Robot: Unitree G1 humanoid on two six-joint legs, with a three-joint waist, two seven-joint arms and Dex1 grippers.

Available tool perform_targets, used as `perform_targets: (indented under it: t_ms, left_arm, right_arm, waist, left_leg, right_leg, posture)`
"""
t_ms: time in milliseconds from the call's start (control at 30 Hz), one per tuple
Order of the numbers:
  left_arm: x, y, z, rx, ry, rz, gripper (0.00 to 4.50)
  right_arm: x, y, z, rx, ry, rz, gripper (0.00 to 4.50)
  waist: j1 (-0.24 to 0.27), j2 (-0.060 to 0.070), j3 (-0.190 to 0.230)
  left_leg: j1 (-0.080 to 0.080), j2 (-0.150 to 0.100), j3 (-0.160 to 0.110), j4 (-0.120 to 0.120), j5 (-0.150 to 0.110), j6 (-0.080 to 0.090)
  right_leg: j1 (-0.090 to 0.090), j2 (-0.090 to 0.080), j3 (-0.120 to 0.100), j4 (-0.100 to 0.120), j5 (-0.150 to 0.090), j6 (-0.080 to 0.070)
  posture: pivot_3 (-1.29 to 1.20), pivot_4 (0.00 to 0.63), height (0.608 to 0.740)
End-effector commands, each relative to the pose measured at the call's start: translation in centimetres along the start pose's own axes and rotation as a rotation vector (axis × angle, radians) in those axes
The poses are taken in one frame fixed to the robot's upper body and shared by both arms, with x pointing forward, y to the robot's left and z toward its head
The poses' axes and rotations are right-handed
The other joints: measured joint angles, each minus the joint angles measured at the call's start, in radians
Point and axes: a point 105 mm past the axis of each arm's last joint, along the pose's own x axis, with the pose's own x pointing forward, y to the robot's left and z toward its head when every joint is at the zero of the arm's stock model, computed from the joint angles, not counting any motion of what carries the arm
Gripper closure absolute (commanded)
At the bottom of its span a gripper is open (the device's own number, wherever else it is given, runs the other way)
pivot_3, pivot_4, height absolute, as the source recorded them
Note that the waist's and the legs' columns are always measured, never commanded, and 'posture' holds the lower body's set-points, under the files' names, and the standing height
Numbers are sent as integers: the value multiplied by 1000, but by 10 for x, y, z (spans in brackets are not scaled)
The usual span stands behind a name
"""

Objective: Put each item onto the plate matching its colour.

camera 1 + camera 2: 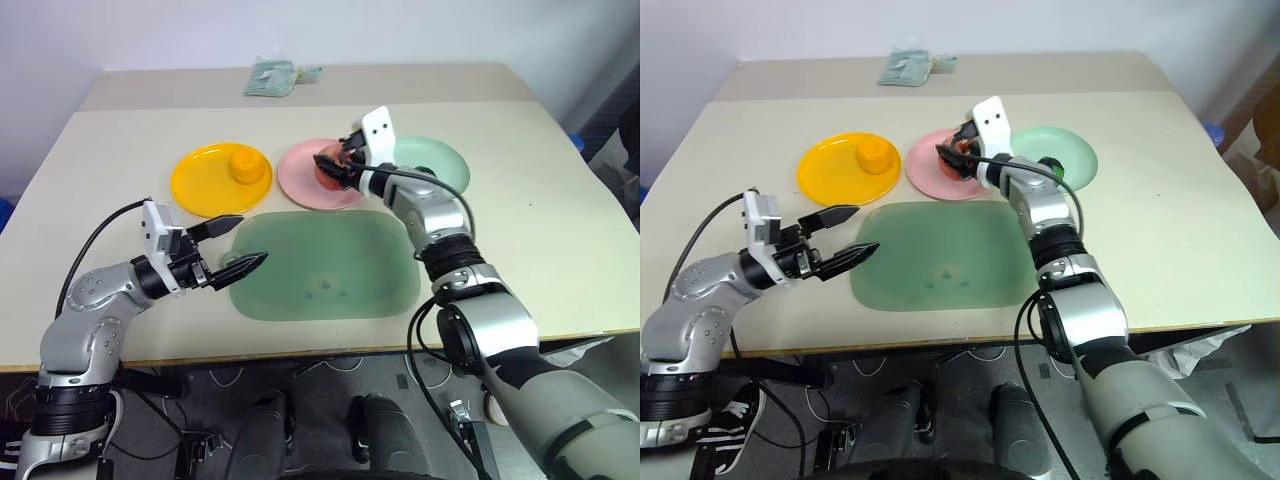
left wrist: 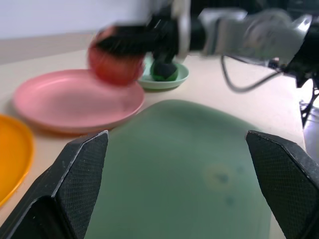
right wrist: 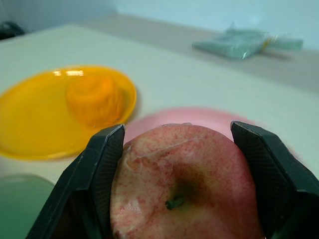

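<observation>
Apple sits gripped between the right gripper's fingers, held over the pink plate. Left of it, the yellow plate carries the mandarin; the mint plate, far right, holds the green ball. Left gripper hovers wide-jawed, empty, beside the green mat.

Green ball — half hidden; apple blurred
</observation>
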Motion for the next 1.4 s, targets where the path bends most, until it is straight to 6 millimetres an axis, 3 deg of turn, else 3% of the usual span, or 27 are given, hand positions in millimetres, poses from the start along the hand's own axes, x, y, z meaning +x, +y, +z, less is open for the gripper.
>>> perform_targets:
  t_ms: [33, 100, 300, 433, 533, 600, 667, 900, 967, 1133, 1400]
  left_arm:
    - [4, -1, 8, 42, -26, -9, 0]
    - [5, -1, 10, 44, -32, -9, 0]
    - [0, -1, 10, 51, -17, -11, 0]
    - [-8, 1, 10, 54, 2, -5, 0]
    - [-15, 8, 6, 53, 18, 5, 0]
    - [-16, 12, 5, 66, 23, 10, 0]
    - [-15, 17, 6, 73, 17, 13, 0]
    - [-18, 21, 1, 63, 37, -39, 0]
    - [-18, 22, -2, 65, 52, -46, 0]
    - [-11, 19, -2, 71, 43, -54, 0]
    - [-11, 16, -2, 75, 32, -70, 0]
  right_arm:
    - [6, 1, 24, -38, -81, -2, 648]
    - [6, -1, 26, -39, -94, -16, 53]
    - [-6, -12, 50, -33, -200, 2, 53]
    - [-32, -4, 59, -12, -265, 174, 53]
    - [-73, 2, 51, -46, -310, 291, 53]
    - [-89, 0, 42, -58, -290, 296, 53]
    - [-106, 0, 25, -147, -237, 292, 53]
    - [-164, 23, -22, -180, -29, 473, 53]
    - [-172, 23, -31, -201, 10, 501, 53]
    - [-172, 8, -27, -239, 4, 455, 53]
    - [-183, 4, -28, -260, 53, 436, 53]
  waist:
    - [0, 0, 0]
    - [1, 0, 0]
    - [1, 0, 0]
    - [5, 0, 0]
    - [13, 0, 0]
    - [10, 0, 0]
    - [8, 0, 0]
    - [7, 0, 0]
    - [8, 0, 0]
    - [9, 0, 0]
    - [14, 0, 0]
  left_leg:
    - [0, 0, 0, 0, 0, 0]
    - [0, 0, 0, 0, 0, 0]
    - [0, 0, 0, 1, 0, 1]
    - [0, 1, 0, 0, 0, 1]
    - [0, 1, -1, 0, -1, 1]
    - [0, 0, -1, 1, -1, 2]
    - [1, 0, 0, 1, -1, 2]
    - [1, 1, 0, 1, -1, 2]
    - [1, 1, 0, 1, -1, 2]
    - [1, 2, 0, 2, -1, 2]
    - [1, 1, -1, 3, -1, 2]
  right_leg:
    - [0, 0, 0, 0, 0, 0]
    - [0, 0, 0, 0, 0, 0]
    - [0, 0, 0, 0, 0, 0]
    - [0, 0, 0, 0, 0, 0]
    - [1, 0, 0, -1, 0, 0]
    - [2, 0, 0, -1, 0, 0]
    - [2, -1, 0, -1, 0, 0]
    - [2, 0, 0, -1, 0, 0]
    - [2, 1, 0, 0, 0, 0]
    - [2, 1, 0, -1, 0, 0]
    - [3, 1, 0, -1, 0, 0]
  posture:
    - [0, 150, 740]
    - [0, 150, 740]
    - [0, 150, 740]
    - [0, 150, 740]
    - [0, 150, 740]
    - [0, 150, 740]
    - [0, 150, 740]
    - [0, 150, 740]
    - [0, 150, 740]
    - [0, 150, 740]
    - [0, 150, 740]
